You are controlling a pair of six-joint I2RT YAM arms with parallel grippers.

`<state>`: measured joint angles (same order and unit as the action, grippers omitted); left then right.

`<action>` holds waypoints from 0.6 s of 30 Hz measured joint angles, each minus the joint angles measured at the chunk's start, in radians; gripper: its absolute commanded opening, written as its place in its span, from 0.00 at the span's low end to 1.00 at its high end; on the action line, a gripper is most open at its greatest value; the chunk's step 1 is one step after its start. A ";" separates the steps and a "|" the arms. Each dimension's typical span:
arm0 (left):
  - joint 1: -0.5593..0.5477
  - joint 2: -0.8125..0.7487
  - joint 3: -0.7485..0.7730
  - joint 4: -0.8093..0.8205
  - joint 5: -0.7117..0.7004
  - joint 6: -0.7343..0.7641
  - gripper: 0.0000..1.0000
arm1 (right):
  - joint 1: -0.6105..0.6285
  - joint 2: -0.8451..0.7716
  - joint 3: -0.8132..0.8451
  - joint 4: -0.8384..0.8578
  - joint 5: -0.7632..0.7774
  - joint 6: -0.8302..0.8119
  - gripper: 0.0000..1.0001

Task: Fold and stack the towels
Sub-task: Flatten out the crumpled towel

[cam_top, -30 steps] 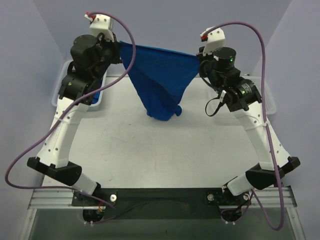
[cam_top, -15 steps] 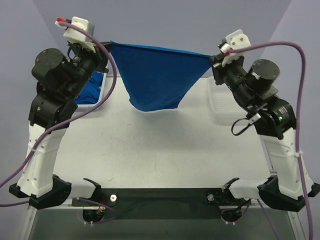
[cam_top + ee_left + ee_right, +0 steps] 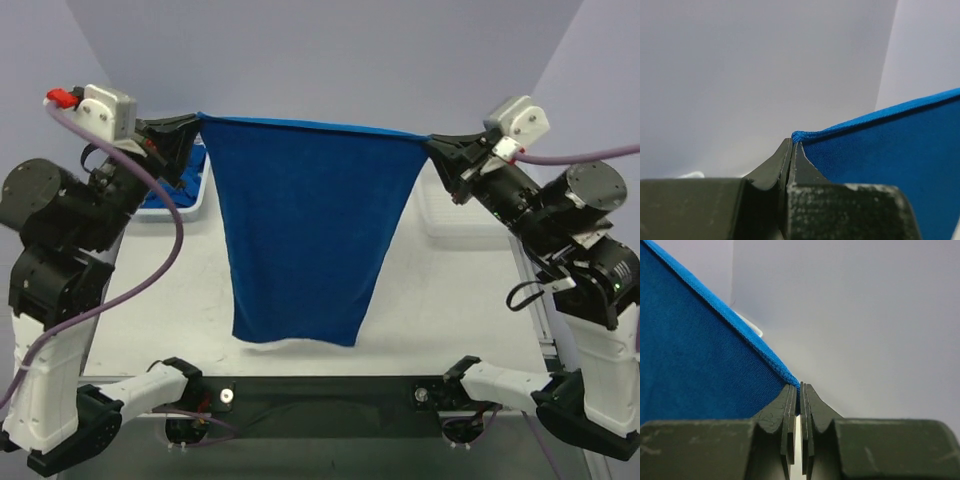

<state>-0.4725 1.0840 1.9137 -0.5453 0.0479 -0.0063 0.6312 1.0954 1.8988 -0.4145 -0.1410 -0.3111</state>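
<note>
A royal-blue towel (image 3: 305,235) hangs spread out flat in the air between my two arms, its top edge pulled taut and its lower edge near the table's front. My left gripper (image 3: 196,120) is shut on the towel's top left corner (image 3: 799,136). At the opposite top corner (image 3: 790,377) my right gripper (image 3: 432,146) is shut on the cloth. More blue towels (image 3: 160,195) lie bunched in the white basket (image 3: 195,205) at the back left, mostly hidden behind my left arm.
A second white basket (image 3: 440,215) stands at the back right, partly behind my right arm. The hanging cloth hides the middle of the white table (image 3: 440,320). A black rail (image 3: 330,385) runs along the near edge between the arm bases.
Both arms have swung outward and raised the towel. It went from a bunched, sagging triangle to a flat sheet stretched wide and hanging long.
</note>
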 measured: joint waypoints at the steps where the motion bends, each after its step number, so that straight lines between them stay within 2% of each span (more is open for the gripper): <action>1: 0.000 0.010 -0.013 0.004 -0.027 -0.002 0.00 | 0.000 0.015 -0.001 -0.002 0.014 0.000 0.00; 7: 0.039 0.142 -0.145 0.046 -0.190 -0.044 0.00 | -0.076 0.159 -0.026 0.001 0.106 0.029 0.00; 11: 0.113 0.320 -0.257 0.112 -0.212 -0.107 0.00 | -0.174 0.346 -0.057 0.026 0.104 0.089 0.00; 18: 0.180 0.698 -0.227 0.169 -0.193 -0.168 0.00 | -0.262 0.703 -0.072 0.103 0.106 0.130 0.00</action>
<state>-0.2924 1.7824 1.6871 -0.3759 -0.1448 -0.1745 0.3695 1.7988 1.8263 -0.3111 -0.0353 -0.1810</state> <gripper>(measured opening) 0.026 0.050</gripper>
